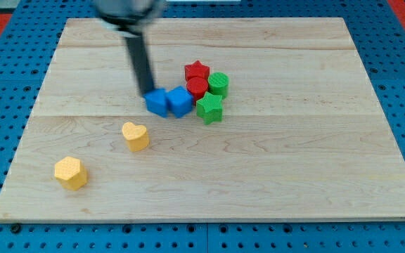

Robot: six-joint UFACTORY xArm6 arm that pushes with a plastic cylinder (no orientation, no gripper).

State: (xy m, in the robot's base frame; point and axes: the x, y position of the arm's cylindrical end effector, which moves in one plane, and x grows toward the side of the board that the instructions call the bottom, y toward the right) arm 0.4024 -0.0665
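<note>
Camera view: my tip bare rod, grasps nothing, touches top-left edge of left blue block. Second blue block adjoins rightward, then red star, red block, green block, green star. Yellow heart, yellow block well apart, bottom-left.

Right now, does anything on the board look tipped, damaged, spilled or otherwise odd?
Nothing stands out. My tip sits at the upper left of the left blue block, in a tight cluster with another blue block, a red star, a red cylinder, a green cylinder and a green star. The yellow heart and yellow hexagon lie apart, intact.
</note>
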